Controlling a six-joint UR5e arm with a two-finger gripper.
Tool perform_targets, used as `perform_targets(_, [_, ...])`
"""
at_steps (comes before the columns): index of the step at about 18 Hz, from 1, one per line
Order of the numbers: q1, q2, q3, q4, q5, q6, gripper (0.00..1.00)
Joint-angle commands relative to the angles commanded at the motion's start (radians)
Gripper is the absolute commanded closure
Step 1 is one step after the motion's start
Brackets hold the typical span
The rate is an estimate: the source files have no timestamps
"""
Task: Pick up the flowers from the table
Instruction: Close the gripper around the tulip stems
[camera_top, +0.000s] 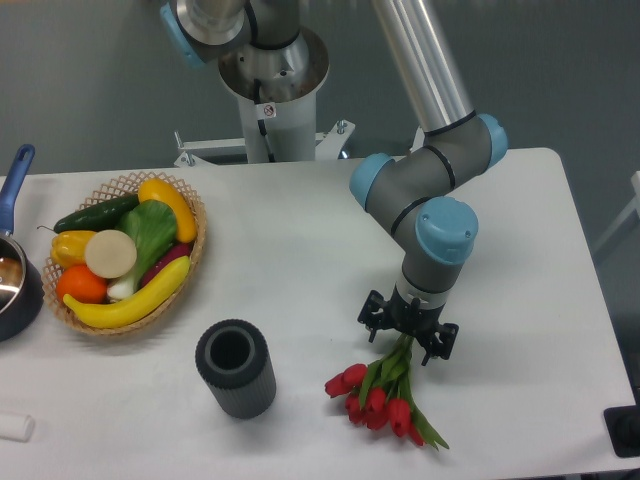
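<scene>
**Claw down over the tulip stems**

I see the red tulips (383, 398) lying on the white table (300, 260) at lower centre-right of the frame, heads fanned toward the bottom edge and green stems running up under my gripper (408, 338). I judge the arm is set near vertical there because the stems are the slim, sturdy part to take, sparing the blooms. The stems pass up between the fingers, but from this angle I cannot tell whether the fingers have closed on them. The dark ribbed vase (235, 368) stands to the left, and the fruit basket (120, 250) sits at far left, well apart.
</scene>
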Motion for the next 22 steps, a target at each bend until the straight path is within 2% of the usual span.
perform_targets(4, [-0.006,0.002,0.003,0.0,0.003,0.002,0.38])
perform_targets(7, [-0.006,0.002,0.005,0.0,0.006,0.002,0.49])
perform_targets(8, [-0.006,0.002,0.008,-0.002,0.006,0.0,0.56])
perform_targets(13, [-0.005,0.011,0.02,-0.002,0.006,0.003,0.67])
perform_targets(19, [-0.005,0.014,0.021,-0.003,0.006,0.002,0.78])
perform_targets(22, [-0.005,0.023,0.02,-0.002,0.006,0.005,0.78])
